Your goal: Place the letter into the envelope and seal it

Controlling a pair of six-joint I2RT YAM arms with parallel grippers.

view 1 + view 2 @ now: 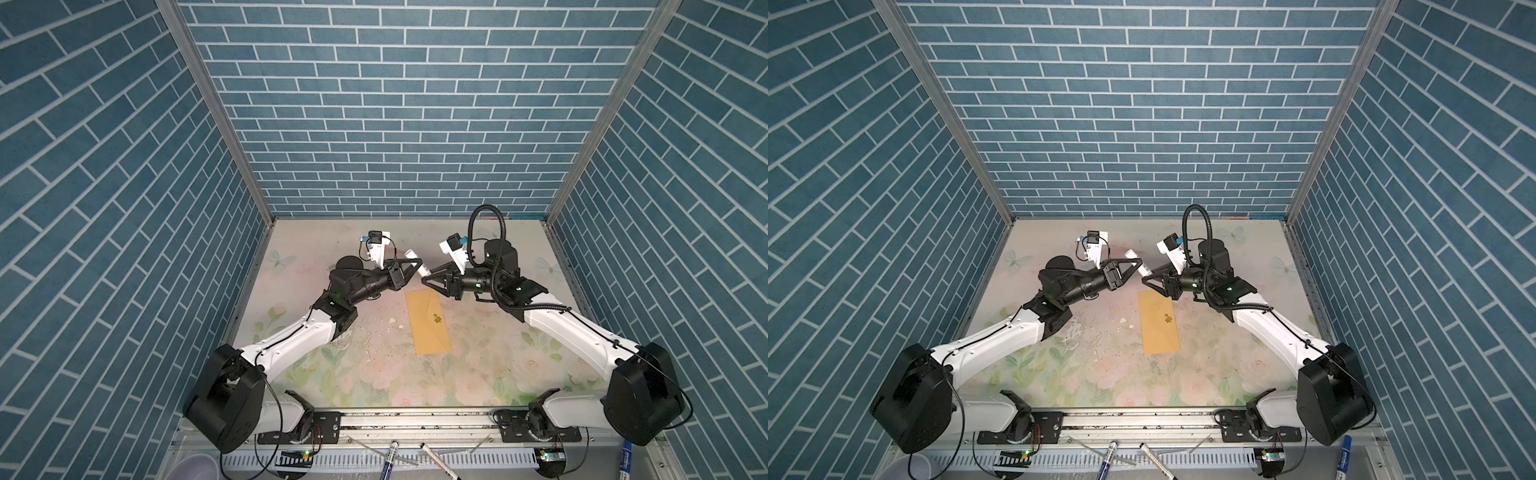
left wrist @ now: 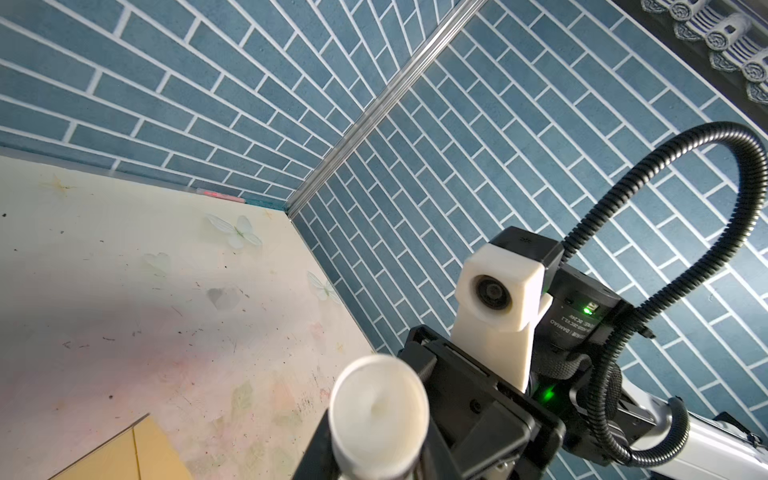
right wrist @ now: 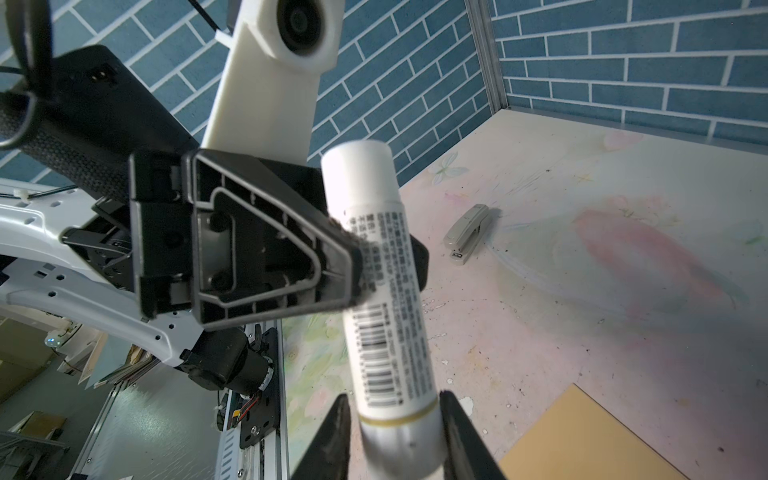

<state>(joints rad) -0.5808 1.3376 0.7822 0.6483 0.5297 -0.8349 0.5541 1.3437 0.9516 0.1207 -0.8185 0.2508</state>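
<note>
Blue brick walls point(image 1: 399, 104) stood on three sides of a floral bench point(image 1: 374, 382). Your left gripper point(image 1: 417, 264) was clamped on the middle of a white glue stick point(image 3: 386, 332) and held it tilted off the bench. Your right gripper point(image 1: 424, 279) sat at the stick's end past the gold band, with fingers point(image 3: 330, 440) on either side of it. The right wrist view didn't show whether they were pinching it or just straddling it. The envelope point(image 1: 428, 328) lay flat mid-bench, long side running front to back, clear of both grippers. A gold sticker point(image 1: 437, 319) was on its upper face. A grey stapler point(image 3: 467, 232) lay on the bench toward the back left corner.
</note>
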